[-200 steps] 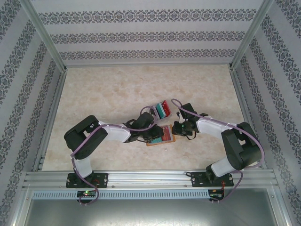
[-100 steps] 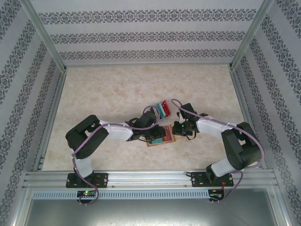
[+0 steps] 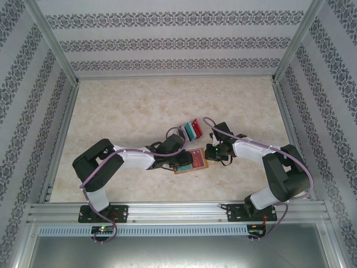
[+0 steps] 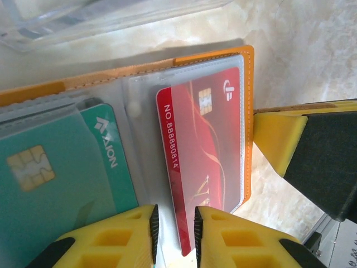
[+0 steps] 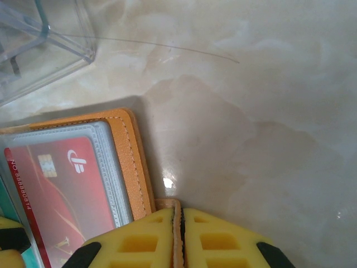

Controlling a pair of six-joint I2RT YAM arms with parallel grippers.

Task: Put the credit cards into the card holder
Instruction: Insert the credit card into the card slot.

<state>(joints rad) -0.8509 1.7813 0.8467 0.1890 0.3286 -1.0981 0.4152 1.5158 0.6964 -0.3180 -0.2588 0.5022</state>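
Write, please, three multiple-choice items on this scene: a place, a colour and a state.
1. Where is the red card? A) lifted in the air B) in a clear pocket of the card holder C) beneath the holder
2. What colour is the card beside it? A) black B) white C) teal-green
3. The right gripper is: A) wide open B) holding a card C) shut on the holder's orange edge
B, a clear sleeve covers it; C, the teal-green card lies alongside; C, it pinches the orange rim.
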